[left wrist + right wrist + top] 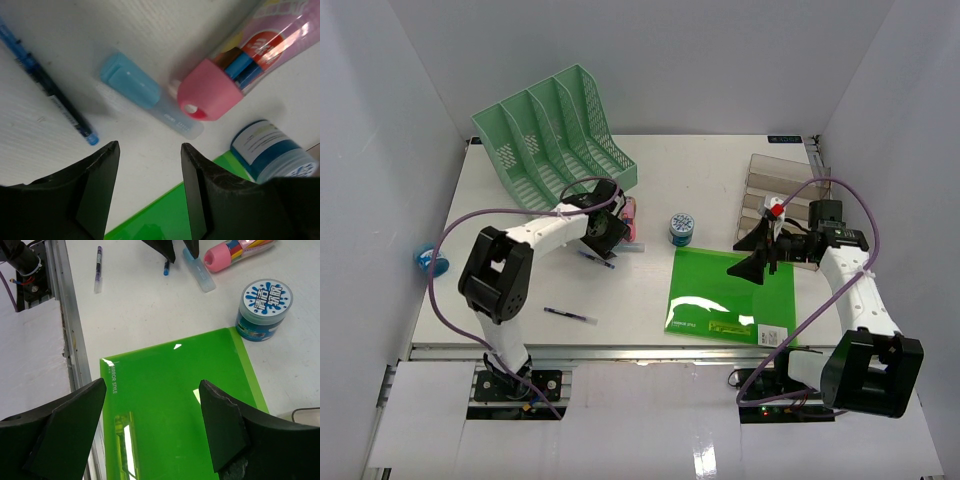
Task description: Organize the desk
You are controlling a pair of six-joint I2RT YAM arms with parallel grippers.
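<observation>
The desk (720, 180) is a white tabletop with a metal rail (70, 330) along its front. My left gripper (612, 240) (149, 147) hovers open and empty over the desk, just short of a pale blue capped stick (145, 95) and a pink-capped tube of markers (240, 60). A blue pen (50, 90) lies to their left. My right gripper (748, 256) (152, 385) hangs open above a glossy green folder (732, 295) (175, 415), holding nothing. A blue jar (681, 228) (264, 310) stands by the folder's far corner.
A mint green file rack (555, 130) stands at the back left and a clear tiered organizer (775, 180) at the back right. A second pen (570, 315) (98, 270) lies near the front rail. A small blue object (430, 260) sits off the desk's left edge.
</observation>
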